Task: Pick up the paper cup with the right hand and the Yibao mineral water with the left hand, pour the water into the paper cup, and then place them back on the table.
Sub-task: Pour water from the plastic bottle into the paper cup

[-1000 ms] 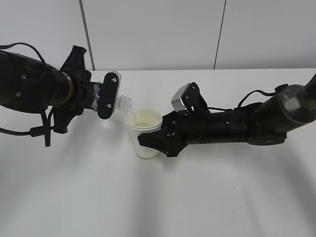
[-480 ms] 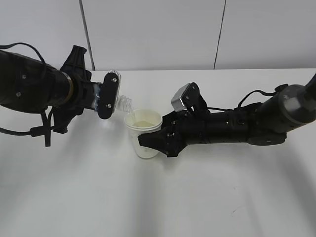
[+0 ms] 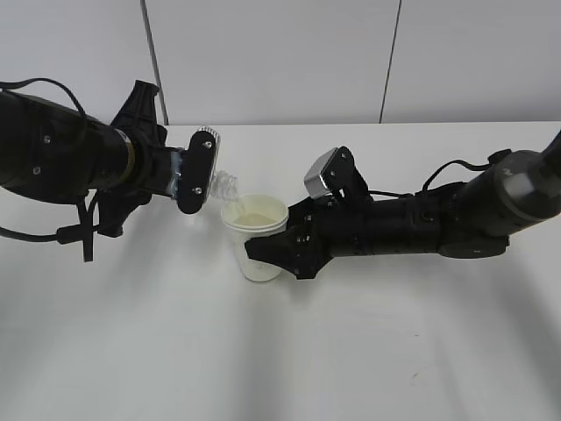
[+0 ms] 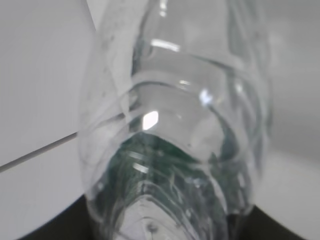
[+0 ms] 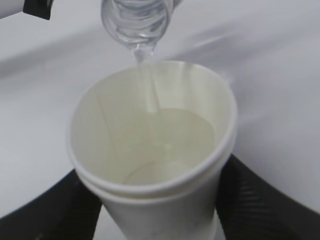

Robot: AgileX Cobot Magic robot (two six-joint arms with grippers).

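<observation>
My right gripper [image 3: 263,253] is shut on the paper cup [image 3: 256,237], holding it upright near the table's middle. The cup [image 5: 155,165] holds water part-way up. My left gripper [image 3: 191,175] is shut on the Yibao mineral water bottle [image 3: 225,186], tipped so its open mouth points down over the cup's far left rim. In the right wrist view the bottle's mouth [image 5: 136,21] hangs above the cup and a thin stream runs into it. The left wrist view is filled by the clear ribbed bottle [image 4: 175,140] with its green label; the fingers are hidden behind it.
The white table [image 3: 289,360] runs under both arms. A grey panelled wall [image 3: 280,61] stands behind it. The right arm [image 3: 438,219] lies low across the table's right half; the left arm [image 3: 61,153] is at the left edge.
The left gripper has tipped the bottle a little further, its neck now slightly more to the right over the cup. The right arm and cup have not moved.
</observation>
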